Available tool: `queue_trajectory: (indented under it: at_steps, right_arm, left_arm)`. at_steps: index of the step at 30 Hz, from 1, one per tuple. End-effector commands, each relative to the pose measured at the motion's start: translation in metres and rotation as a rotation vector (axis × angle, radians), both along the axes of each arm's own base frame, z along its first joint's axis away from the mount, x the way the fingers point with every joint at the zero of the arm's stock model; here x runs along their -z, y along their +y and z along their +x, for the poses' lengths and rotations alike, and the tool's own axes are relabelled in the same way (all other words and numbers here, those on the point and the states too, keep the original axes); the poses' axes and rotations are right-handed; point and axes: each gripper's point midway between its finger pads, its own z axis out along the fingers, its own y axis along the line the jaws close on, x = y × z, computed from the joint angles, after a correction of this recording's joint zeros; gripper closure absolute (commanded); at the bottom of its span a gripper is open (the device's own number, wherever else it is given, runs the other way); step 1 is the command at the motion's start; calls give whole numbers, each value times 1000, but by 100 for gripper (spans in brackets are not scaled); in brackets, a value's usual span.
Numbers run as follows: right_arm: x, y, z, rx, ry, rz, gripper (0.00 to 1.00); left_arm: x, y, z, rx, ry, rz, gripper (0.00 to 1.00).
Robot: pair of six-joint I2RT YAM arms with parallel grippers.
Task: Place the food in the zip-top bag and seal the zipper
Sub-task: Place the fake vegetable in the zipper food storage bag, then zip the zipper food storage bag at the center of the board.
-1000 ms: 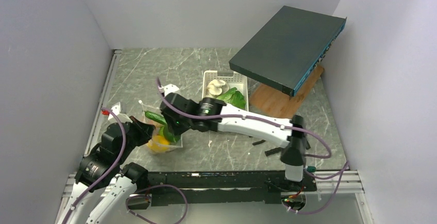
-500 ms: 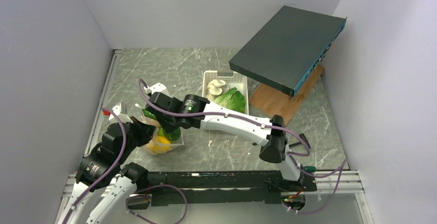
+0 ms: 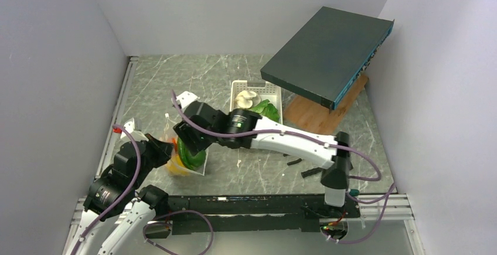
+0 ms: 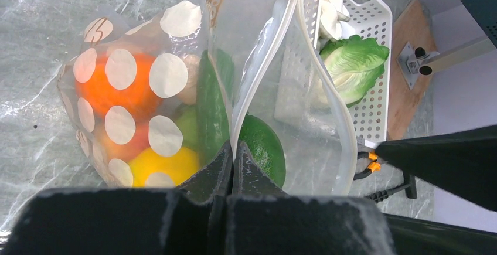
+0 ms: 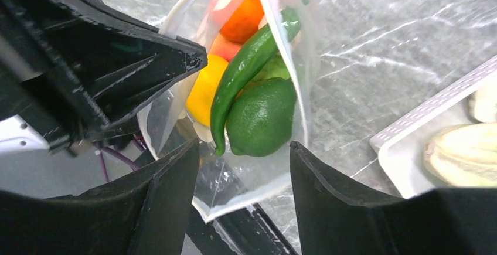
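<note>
The grey marble worktop (image 3: 234,79) is the biggest thing here. At its back right a flat dark slab (image 3: 328,55) is propped at a tilt, with a brown wooden board (image 3: 316,119) under its low end. Just beside that sits a white slotted plastic basket (image 4: 375,26). A leafy green lettuce (image 4: 354,67) and a white mushroom (image 4: 331,12) lie in it, so I think those two are not packed yet. At the front left, well apart from the basket, is the clear floppy plastic bag with white dots (image 4: 135,91), and its mouth gapes open. Inside it I can see a round orange (image 5: 243,17), a pink peach (image 5: 225,47), a yellow lemon (image 5: 202,91), a long dark green vegetable (image 5: 243,67) and a dark green avocado (image 5: 261,117), all bunched together. The thin pale zipper strip (image 4: 341,105) runs round the mouth, and its two sides bow far apart, so nothing is sealed. The left fingers (image 4: 231,152) are pinched tight on one lip of that strip and hold the bag up. The right fingers (image 5: 244,145) are spread wide with nothing in them. They hang just over the open mouth, and the avocado shows below the gap between them. The bag looks thin, soft and slippery. With the fruit in the bottom I think it would slump over if it were let go. The pale strip looks thicker than the rest, so that seems the best place to take hold.
</note>
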Motion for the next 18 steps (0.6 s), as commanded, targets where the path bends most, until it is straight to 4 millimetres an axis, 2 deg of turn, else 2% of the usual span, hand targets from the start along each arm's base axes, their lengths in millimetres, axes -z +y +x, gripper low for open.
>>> queue_trajectory:
  at_steps: [1,2,4,6,11,15,17,18]
  right_arm:
    - [-59,-9,27,-10,-206,167,43]
    - [-64,-11,33,3,-243,190,43]
    - [-59,-14,43,7,-266,206,43]
    - [-52,-12,44,-38,-233,240,43]
    - [-44,2,24,-222,-123,387,43]
    - [-32,7,9,-309,-85,424,43]
    - [-27,8,9,-306,-81,436,46]
    - [-25,9,9,-306,-77,439,53]
  left_arm:
    - [-16,3,0,-9,-43,-11,100]
    - [-16,2,-1,-3,-42,-9,100]
    - [-15,1,-2,8,-40,-5,100]
    - [-15,0,-2,20,-41,-1,100]
    - [-19,-3,-3,40,-48,-1,100]
    - [-23,-2,-4,41,-51,5,100]
    - [-23,-2,-4,46,-51,8,100]
    - [-23,-3,-4,49,-51,10,100]
